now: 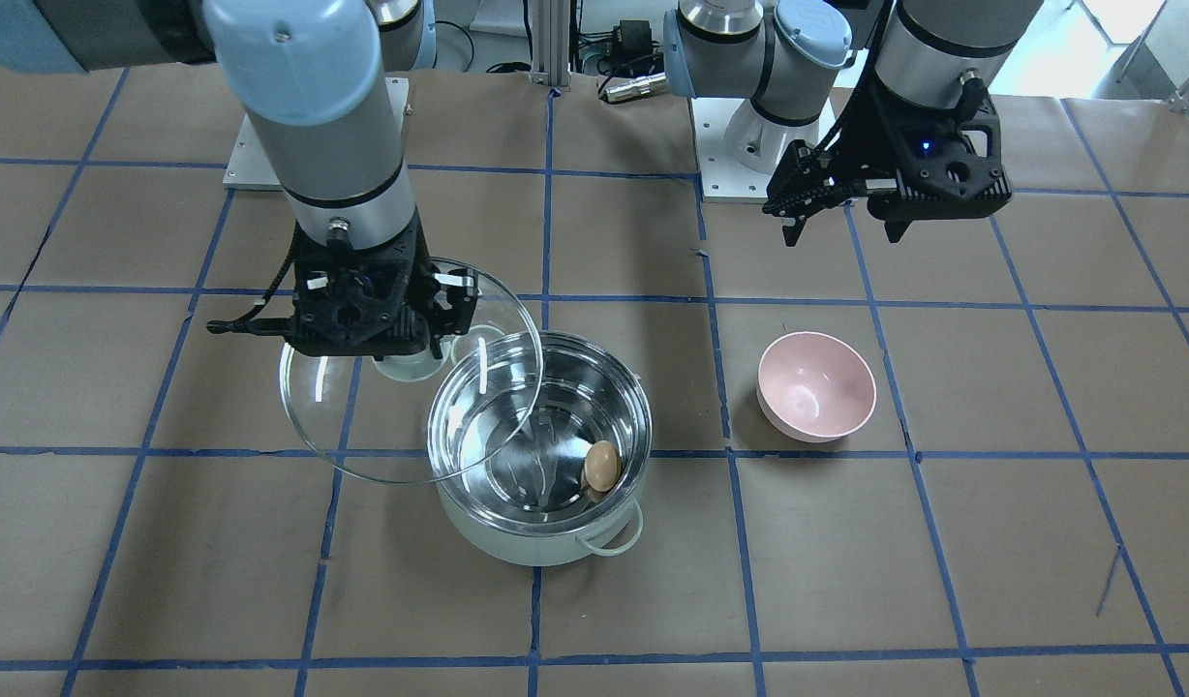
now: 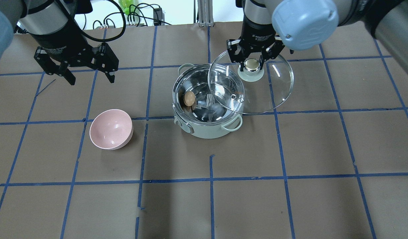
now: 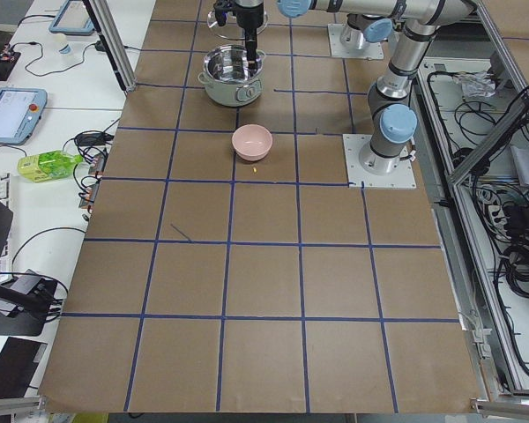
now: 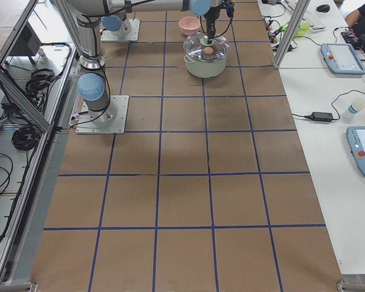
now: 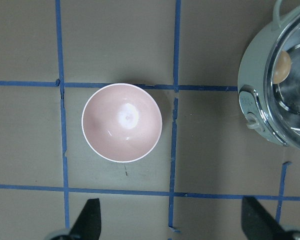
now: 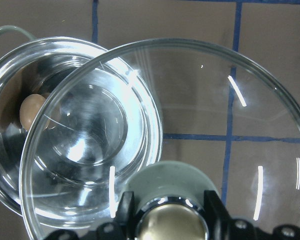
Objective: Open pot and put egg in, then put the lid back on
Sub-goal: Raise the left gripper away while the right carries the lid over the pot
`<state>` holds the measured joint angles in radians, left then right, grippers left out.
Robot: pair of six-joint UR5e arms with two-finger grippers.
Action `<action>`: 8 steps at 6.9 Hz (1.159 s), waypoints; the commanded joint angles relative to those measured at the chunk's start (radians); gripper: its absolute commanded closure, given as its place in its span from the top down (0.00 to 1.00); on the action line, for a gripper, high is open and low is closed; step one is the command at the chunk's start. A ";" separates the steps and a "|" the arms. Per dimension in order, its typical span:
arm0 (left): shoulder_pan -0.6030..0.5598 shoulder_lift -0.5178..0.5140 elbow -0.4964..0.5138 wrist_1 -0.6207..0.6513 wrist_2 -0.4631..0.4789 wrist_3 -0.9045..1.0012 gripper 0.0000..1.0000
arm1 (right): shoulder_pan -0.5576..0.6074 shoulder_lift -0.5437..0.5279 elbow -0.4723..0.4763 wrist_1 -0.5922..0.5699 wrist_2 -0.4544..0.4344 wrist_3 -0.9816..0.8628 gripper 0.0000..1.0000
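The mint-green pot [image 2: 207, 131] stands uncovered mid-table, with the tan egg [image 2: 189, 98] inside on its steel floor. My right gripper [image 2: 253, 64] is shut on the knob of the clear glass lid [image 2: 260, 96]. It holds the lid in the air to the pot's right, and the lid's edge overlaps the pot's rim. In the front view the lid [image 1: 362, 426] is left of the pot [image 1: 517, 542] and the egg [image 1: 601, 466]. In the right wrist view the lid [image 6: 200, 100] partly covers the pot [image 6: 5, 165]. My left gripper [image 2: 89, 76] is open and empty, raised beyond the pink bowl.
A pink bowl [image 2: 111, 129] sits empty on the table left of the pot, straight below the left wrist camera [image 5: 122, 122]. The pot's side [image 5: 250, 100] shows at that view's right edge. Brown paper with blue tape lines covers the table.
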<state>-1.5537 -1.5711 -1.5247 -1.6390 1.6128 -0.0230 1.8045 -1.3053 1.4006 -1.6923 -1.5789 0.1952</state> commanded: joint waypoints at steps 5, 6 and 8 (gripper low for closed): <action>0.009 0.037 -0.048 0.084 0.002 0.015 1.00 | 0.125 0.187 -0.109 -0.075 0.039 0.242 0.10; 0.009 0.037 -0.048 0.084 0.002 0.015 1.00 | 0.125 0.187 -0.107 -0.075 0.039 0.225 0.10; 0.008 0.037 -0.051 0.080 0.004 0.015 1.00 | 0.127 0.184 -0.091 -0.079 0.034 0.204 0.10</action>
<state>-1.5449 -1.5342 -1.5732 -1.5562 1.6156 -0.0077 1.9297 -1.1201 1.2988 -1.7681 -1.5414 0.4162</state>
